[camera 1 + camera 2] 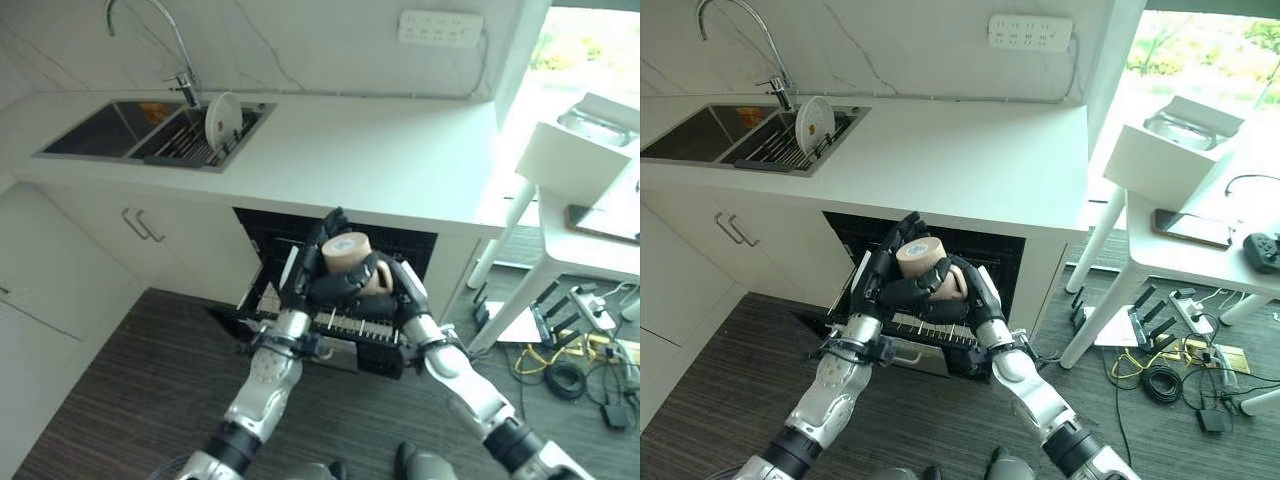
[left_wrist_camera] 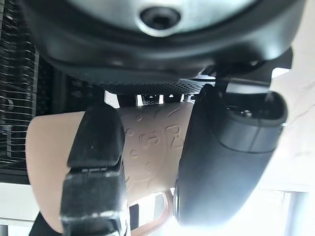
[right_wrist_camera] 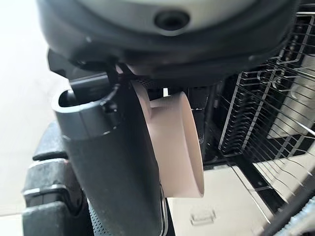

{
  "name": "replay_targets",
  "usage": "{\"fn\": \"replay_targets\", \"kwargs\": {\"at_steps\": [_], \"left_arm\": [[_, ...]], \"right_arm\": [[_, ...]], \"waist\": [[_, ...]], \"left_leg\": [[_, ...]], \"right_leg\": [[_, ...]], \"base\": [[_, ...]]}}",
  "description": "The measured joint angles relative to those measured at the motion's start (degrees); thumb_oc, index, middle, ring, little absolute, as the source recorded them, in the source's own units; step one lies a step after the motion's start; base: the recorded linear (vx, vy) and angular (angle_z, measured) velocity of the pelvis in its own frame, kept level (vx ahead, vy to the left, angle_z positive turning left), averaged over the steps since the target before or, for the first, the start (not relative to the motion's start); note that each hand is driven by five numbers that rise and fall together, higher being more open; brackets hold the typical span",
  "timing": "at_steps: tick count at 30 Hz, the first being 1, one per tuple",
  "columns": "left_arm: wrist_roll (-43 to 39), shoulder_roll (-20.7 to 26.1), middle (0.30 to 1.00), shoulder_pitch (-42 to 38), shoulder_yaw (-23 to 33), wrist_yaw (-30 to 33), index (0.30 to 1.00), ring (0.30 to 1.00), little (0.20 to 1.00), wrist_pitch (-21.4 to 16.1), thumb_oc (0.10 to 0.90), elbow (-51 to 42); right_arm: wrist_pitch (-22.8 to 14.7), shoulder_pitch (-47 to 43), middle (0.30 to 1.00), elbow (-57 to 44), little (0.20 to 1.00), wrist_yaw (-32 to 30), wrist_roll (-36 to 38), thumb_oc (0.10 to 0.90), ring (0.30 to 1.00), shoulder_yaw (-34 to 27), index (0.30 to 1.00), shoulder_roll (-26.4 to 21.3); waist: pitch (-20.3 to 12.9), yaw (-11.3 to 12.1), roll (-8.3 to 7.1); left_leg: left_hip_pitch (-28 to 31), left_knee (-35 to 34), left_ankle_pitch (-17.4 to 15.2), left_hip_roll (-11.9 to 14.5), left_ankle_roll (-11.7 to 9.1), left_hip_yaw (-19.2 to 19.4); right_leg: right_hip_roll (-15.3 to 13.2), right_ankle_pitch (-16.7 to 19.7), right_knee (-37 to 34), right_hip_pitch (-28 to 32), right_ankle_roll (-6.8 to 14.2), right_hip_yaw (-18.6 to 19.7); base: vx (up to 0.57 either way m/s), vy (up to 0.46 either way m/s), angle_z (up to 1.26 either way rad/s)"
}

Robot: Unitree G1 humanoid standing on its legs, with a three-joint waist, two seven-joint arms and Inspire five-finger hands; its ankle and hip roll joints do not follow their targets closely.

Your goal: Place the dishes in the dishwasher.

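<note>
1. Hands meet at centre frame: the left hand (image 1: pixel 318 262) and right hand (image 1: pixel 388 283) both curl their fingers round a tan mug (image 1: pixel 346 255), held upside down between them.
2. Dishwasher rack (image 1: pixel 350 325) sits pulled out just below and behind the mug, under the counter (image 1: pixel 370 150).
3. Sink (image 1: pixel 150 130) lies at upper left, with a white plate (image 1: pixel 222 118) standing on edge in it.

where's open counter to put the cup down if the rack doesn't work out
The widest bare patch is the white counter between the sink and the window-side end, below the wall outlet strip. The sink side is crowded: a plate stands in its rack. Both the left hand and right hand hold the cup above the dishwasher rack.
</note>
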Motion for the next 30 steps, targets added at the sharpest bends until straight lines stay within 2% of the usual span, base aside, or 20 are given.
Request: {"fn": "replay_targets", "kwargs": {"at_steps": [6,15,17,20,23,30], "left_arm": [[5.0,1.3,0.900,2.1,2.1,-3.8,0.900,0.900,0.900,-0.2,0.800,-0.9],[13.5,8.0,0.900,4.2,3.9,-9.3,0.900,0.900,0.900,-2.2,0.800,-1.4],[15.9,10.4,0.900,4.7,4.6,-9.7,0.900,0.900,0.900,-2.7,0.800,-1.4],[16.1,15.7,0.900,7.1,6.8,-10.4,0.900,0.900,0.900,-2.5,0.800,0.0],[14.8,17.7,0.900,9.9,8.9,-13.2,0.900,0.900,0.900,-1.2,0.800,1.0],[14.0,18.1,0.900,11.2,8.8,-19.4,0.900,0.900,0.900,-1.2,0.800,1.1]], "right_arm": [[0.1,0.3,0.300,0.3,0.300,3.4,-0.6,0.400,0.300,0.0,0.300,-1.9],[0.4,-0.1,0.300,2.0,0.300,5.9,-2.9,0.400,0.300,0.0,0.300,-3.5],[0.5,-0.3,0.300,3.9,0.300,5.7,-3.3,0.400,0.300,-2.6,0.300,-3.7],[0.5,-1.0,0.300,7.7,0.300,2.0,-3.3,0.400,0.300,-11.9,0.300,-4.4],[0.4,-1.9,0.300,9.8,0.300,-0.1,-3.3,0.400,0.300,-18.5,0.300,-7.0],[0.1,-2.1,0.300,11.3,0.300,1.6,-4.3,0.400,0.300,-19.2,0.300,-8.1]], "waist": [[0.5,3.0,0.98],[0.5,4.3,0.96],[0.5,4.3,0.90],[0.5,4.4,0.92],[0.6,4.5,0.96],[0.9,4.2,1.58]], "left_leg": [[0.8,-0.9,0.2,0.0,-0.4,-1.7],[0.4,-1.4,-0.2,-0.1,-0.6,-3.1],[0.0,-1.3,-0.3,-0.2,-0.7,-3.2],[-0.2,-1.3,-0.2,-0.3,-0.7,-3.1],[-0.2,-1.4,-0.2,-0.4,-0.7,-3.1],[0.2,-1.4,-0.2,-0.4,-0.7,-3.1]], "right_leg": [[-0.4,-1.6,1.0,0.8,-0.5,-1.6],[-1.0,-3.0,1.6,0.8,-0.8,-3.5],[-1.2,-3.1,1.5,0.6,-0.8,-3.8],[-1.3,-3.2,1.4,0.4,-0.6,-3.8],[-1.3,-3.3,1.3,0.4,-0.4,-3.9],[-1.3,-3.3,1.2,0.8,-0.3,-4.0]], "base": [[0.06,0.023,0.16],[0.06,0.056,0.09],[0.03,0.063,0.09],[0.01,0.022,0.02],[0.00,0.000,0.00],[0.05,0.019,0.01]]}}
